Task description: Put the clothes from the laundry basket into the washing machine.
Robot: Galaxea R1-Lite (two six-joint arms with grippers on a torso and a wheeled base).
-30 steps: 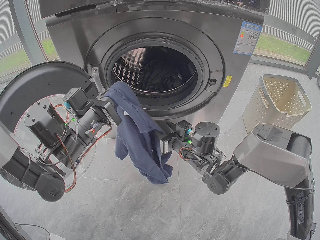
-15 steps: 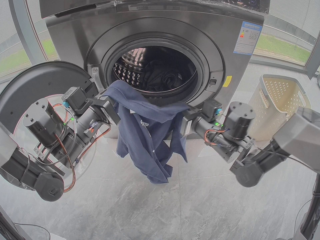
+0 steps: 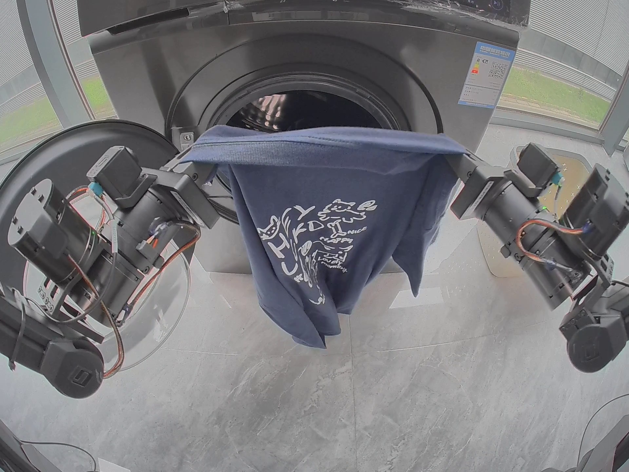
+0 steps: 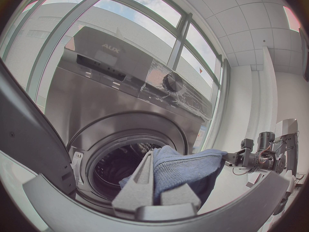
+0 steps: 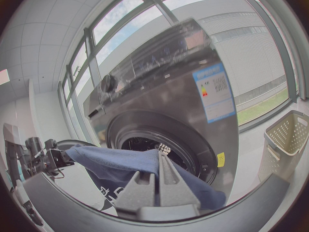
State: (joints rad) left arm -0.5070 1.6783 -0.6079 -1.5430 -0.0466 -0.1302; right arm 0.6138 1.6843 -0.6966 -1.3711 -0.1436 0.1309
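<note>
1. The shirt (image 3: 327, 224) hangs stretched across the washing machine's (image 3: 131, 80) opening (image 3: 295, 109), screening all but its top arc.
2. The left gripper (image 3: 196, 165) and right gripper (image 3: 455, 162), clamped on the shirt, flank that opening.
3. The open door (image 3: 72, 158) stands left of the washing machine, behind the left gripper.
4. Bare floor (image 3: 367, 388) lies before the washing machine; the basket (image 5: 283, 145) stands at its right.

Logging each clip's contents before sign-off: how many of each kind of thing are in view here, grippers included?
washing machine: 1
navy T-shirt: 1
laundry basket: 1
grippers: 2, the left gripper and the right gripper, each shut on the navy T-shirt
Total: 5
</note>
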